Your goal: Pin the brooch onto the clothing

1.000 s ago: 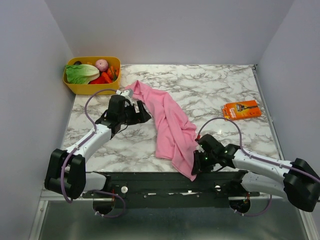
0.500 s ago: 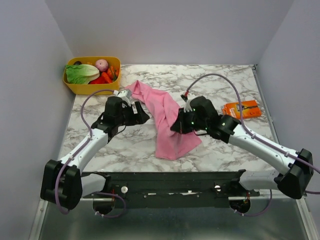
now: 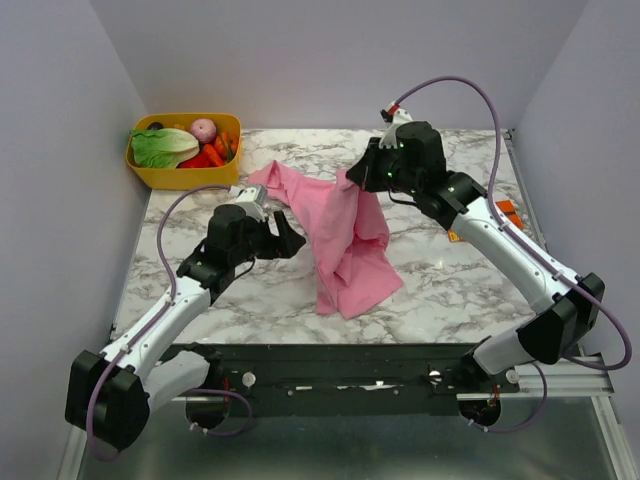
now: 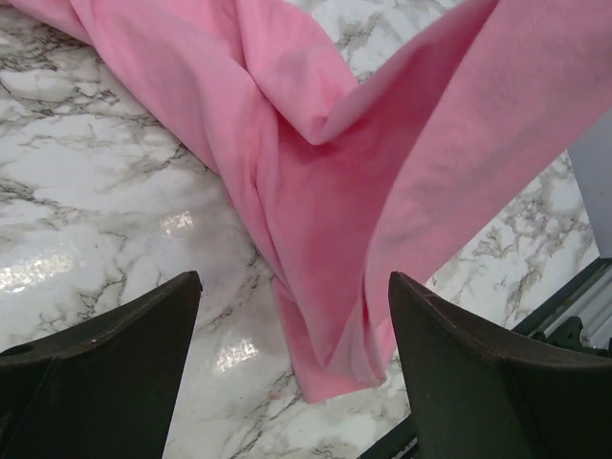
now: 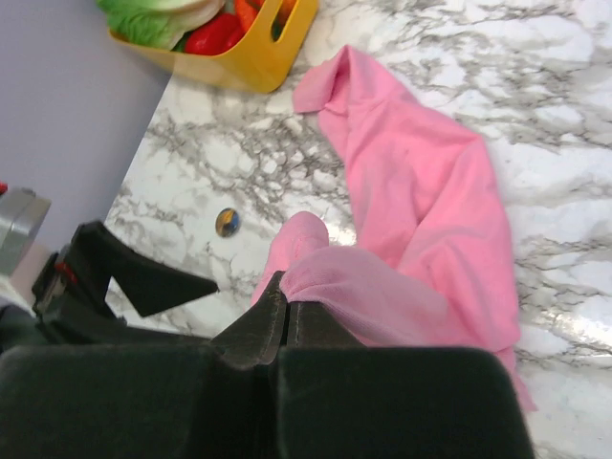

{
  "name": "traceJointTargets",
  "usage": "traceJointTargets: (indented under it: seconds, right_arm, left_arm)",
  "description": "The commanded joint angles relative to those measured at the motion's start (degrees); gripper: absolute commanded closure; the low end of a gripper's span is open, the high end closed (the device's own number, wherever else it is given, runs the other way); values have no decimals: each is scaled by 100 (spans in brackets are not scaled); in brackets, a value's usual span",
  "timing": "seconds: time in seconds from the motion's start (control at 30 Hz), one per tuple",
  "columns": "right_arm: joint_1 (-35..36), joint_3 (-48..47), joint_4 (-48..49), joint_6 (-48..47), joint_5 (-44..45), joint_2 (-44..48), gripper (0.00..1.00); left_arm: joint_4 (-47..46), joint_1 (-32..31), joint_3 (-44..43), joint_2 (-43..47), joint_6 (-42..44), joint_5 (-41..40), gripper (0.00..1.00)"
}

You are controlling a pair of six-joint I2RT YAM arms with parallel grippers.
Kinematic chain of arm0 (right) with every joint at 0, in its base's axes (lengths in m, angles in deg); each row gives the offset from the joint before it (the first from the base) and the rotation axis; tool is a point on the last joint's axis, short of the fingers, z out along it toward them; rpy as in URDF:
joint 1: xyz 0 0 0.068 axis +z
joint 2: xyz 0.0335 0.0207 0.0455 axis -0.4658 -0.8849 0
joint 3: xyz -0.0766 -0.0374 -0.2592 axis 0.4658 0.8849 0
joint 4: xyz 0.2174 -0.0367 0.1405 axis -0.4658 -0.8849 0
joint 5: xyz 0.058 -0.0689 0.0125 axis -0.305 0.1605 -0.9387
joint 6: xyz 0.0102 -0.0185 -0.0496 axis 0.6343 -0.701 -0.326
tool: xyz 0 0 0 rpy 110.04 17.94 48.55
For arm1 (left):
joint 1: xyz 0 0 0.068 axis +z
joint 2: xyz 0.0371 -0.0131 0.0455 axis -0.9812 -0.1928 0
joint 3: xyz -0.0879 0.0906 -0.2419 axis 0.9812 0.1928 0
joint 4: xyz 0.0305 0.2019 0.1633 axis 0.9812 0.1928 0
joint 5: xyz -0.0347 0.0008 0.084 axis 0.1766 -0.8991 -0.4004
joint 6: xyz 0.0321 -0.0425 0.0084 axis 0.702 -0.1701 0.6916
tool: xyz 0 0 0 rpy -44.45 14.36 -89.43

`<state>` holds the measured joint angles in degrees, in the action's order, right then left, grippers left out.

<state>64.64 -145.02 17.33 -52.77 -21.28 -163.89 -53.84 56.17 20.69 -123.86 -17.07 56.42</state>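
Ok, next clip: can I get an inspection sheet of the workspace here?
Surface: glossy marble table.
Job's things: shirt crumpled, one fold lifted; brooch loose on the marble, apart from the shirt.
Clutter: yellow bin of vegetables, far left corner; orange pack, mostly hidden, right side.
Grippers: left gripper open beside the shirt; right gripper shut on the shirt.
Cables: purple cable loops, left and right.
Surroundings: plain walls on three sides.

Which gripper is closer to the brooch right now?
Left. The left gripper is open well above the table, nearer the brooch; the right gripper is up higher, shut on a fold of the clothing.
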Motion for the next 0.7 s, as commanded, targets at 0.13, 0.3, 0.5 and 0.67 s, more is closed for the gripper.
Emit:
traceJointTargets:
  seconds: [0.13, 0.3, 0.5, 0.67]
  right_arm:
    - [-866, 313, 428, 311, -49, -28, 99]
    - [-1051, 428, 464, 346, -13, -160, 100]
    - [-1411, 542, 481, 364, -154, -380, 99]
    - [-1675, 761, 525, 346, -400, -354, 100]
  left_arm:
    - [-82, -767, -45, -779, -37, -426, 13]
    - [6, -1199, -116, -1018, -54, -645, 13]
    - [15, -1217, 296, -904, -739, -426, 14]
    - [-274, -1217, 683, -1123, -1556, 223, 17]
